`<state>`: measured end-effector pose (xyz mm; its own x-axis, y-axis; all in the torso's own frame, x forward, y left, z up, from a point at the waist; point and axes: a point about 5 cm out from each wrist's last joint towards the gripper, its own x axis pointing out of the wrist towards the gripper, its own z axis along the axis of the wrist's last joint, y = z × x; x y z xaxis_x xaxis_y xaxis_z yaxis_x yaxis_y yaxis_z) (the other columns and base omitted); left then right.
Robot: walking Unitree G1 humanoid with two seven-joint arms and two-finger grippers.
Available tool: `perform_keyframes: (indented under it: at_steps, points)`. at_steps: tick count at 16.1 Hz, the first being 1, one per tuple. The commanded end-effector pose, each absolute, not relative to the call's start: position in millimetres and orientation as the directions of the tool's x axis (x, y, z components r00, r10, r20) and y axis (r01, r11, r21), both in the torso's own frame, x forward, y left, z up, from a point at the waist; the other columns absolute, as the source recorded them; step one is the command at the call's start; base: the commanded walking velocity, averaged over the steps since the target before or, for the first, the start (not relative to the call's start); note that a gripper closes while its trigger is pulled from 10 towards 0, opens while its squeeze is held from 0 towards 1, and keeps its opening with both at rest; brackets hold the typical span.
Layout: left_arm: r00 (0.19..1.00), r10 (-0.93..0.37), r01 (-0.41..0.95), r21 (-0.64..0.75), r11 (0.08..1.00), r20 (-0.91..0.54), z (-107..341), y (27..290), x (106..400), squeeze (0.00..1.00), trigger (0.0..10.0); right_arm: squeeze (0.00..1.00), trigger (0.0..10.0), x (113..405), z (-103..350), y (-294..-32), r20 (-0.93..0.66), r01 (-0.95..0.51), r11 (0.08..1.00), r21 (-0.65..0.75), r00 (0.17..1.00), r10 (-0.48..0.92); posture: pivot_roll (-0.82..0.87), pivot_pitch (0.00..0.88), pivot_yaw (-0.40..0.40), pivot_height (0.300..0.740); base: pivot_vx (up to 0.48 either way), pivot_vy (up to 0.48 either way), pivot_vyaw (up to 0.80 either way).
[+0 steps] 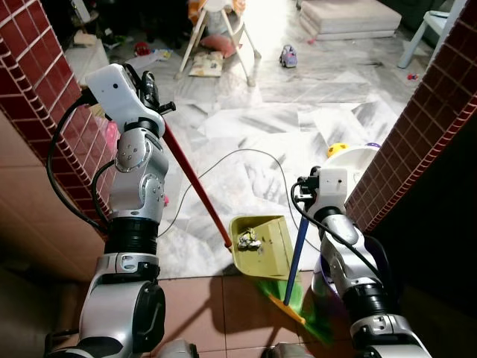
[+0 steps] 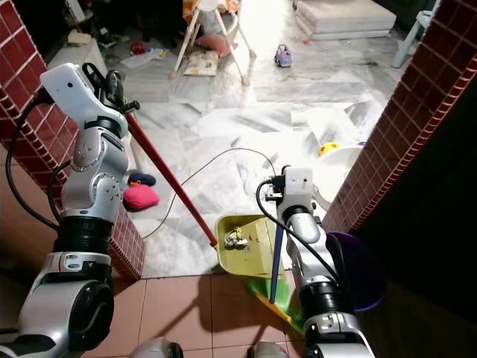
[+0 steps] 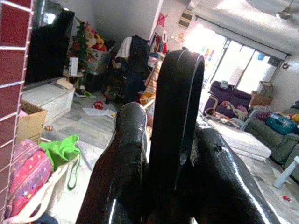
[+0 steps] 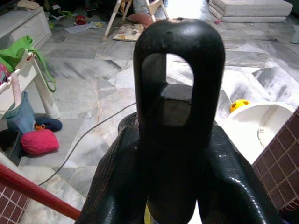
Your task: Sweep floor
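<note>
A yellow dustpan rests on the marble floor with a crumpled scrap of litter inside it. Its long red handle slants up to my left gripper, which is shut on the handle's top. My right gripper is shut on the black looped end of the blue broom handle. The broom's green and yellow bristles sit on the brown tiles just in front of the dustpan. In the left wrist view, the black fingers clamp the handle's black end loop.
Red-tiled pillars stand at left and right. A grey cable loops across the floor. A white tub and a yellow ball lie by the right pillar, a purple bin beside my right arm. A high chair and toys are farther off.
</note>
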<state>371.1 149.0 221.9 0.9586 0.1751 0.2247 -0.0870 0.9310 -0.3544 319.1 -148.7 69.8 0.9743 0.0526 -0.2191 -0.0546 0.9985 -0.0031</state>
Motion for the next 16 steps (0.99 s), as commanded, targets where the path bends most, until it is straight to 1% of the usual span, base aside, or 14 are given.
perform_keyframes:
  at_steps: [1, 6, 10, 13, 16]
  points:
    - [0.938, 0.185, -0.063, -0.381, 0.923, 0.294, 243.7, 150.4, 370.4, 0.00, 10.0, 0.00, 10.0, 289.9, 16.0, -151.2, -0.463, -0.010, 0.998, 0.065, 0.885, 0.039, -0.13, 0.000, 0.072, 0.740, -0.274, 0.000, 0.00]
    - [0.943, 0.180, -0.064, -0.378, 0.923, 0.281, 240.9, 150.1, 371.2, 0.00, 10.0, 0.00, 10.0, 295.4, 25.5, -154.0, -0.404, -0.003, 0.998, 0.060, 0.914, 0.027, -0.13, 0.000, 0.071, 0.740, -0.277, 0.000, 0.00]
    - [0.954, 0.172, -0.072, -0.367, 0.928, 0.247, 230.8, 149.0, 369.4, 0.00, 10.0, 0.00, 10.0, 296.3, 28.8, -156.5, -0.382, -0.001, 0.998, 0.057, 0.924, 0.023, -0.12, 0.000, 0.074, 0.740, -0.285, 0.000, 0.00]
    - [0.964, 0.153, -0.074, -0.330, 0.941, 0.220, 216.9, 149.3, 364.1, 0.00, 10.0, 0.00, 10.0, 294.7, 30.6, -163.4, -0.360, 0.000, 0.999, 0.052, 0.933, 0.019, -0.12, 0.000, 0.074, 0.740, -0.273, 0.000, 0.00]
    - [0.971, 0.139, -0.078, -0.294, 0.953, 0.195, 201.7, 152.1, 356.7, 0.00, 10.0, 0.00, 10.0, 293.2, 34.4, -172.4, -0.320, 0.018, 0.998, 0.057, 0.948, 0.001, -0.12, 0.000, 0.070, 0.740, 0.000, 0.000, 0.00]
